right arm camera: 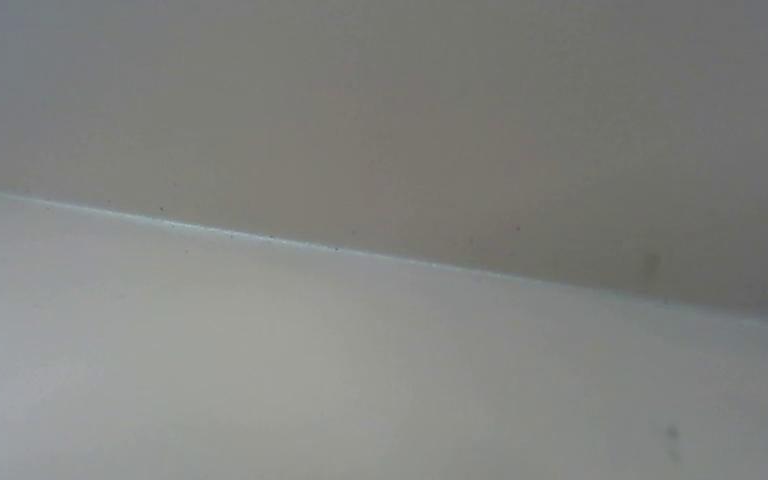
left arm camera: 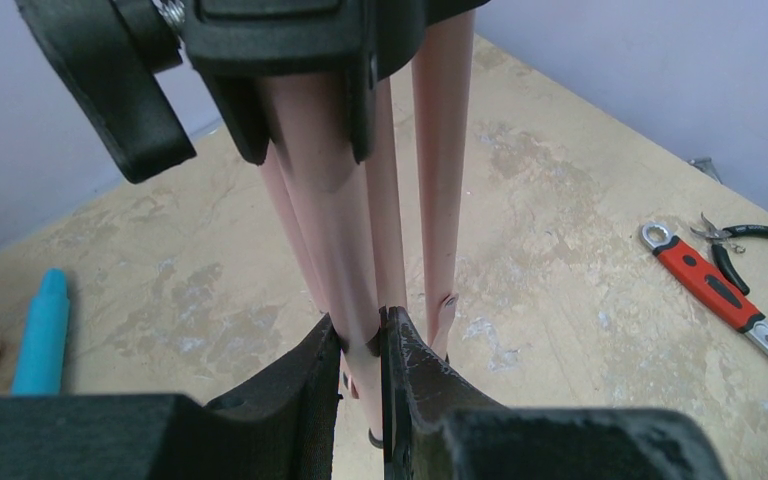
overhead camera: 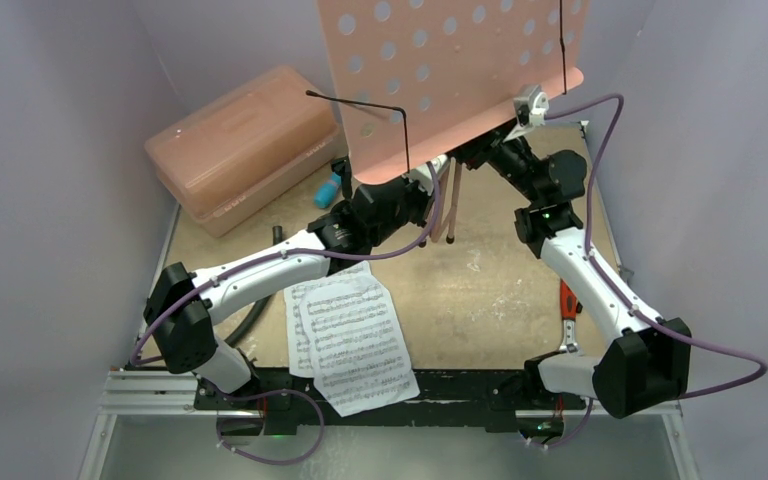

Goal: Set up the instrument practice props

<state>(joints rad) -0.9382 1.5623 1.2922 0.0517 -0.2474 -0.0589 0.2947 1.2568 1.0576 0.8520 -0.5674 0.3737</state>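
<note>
Fingers [left arm camera: 305, 390] of the left gripper [left arm camera: 360, 345] pinch one pink tube of the music stand [overhead camera: 450, 70] low down. The tube sits squarely in the narrow gap between the two black pads, touching both. The stand's other folded legs hang just beyond the fingertips, bunched close together under a black collar. From above, the stand's perforated pink plate is raised over the far middle of the table [left arm camera: 560, 200] and tilted. The left arm reaches in under its lower left corner.

The right gripper [overhead camera: 485, 152] goes up beneath the plate's lower right edge. Its fingers are hidden there, and its own camera shows only a blank pale surface, so I cannot tell whether they are spread or pressed on anything.

Two sheet-music pages [overhead camera: 355, 340] lie overlapping at the near edge between the arms. A cyan toy microphone [left arm camera: 42, 335] lies on the table to the left of the gripper, near the pink case [overhead camera: 240, 140]. A red wrench [left arm camera: 705, 285] and pliers [left arm camera: 735, 245] lie well off to the right.
</note>
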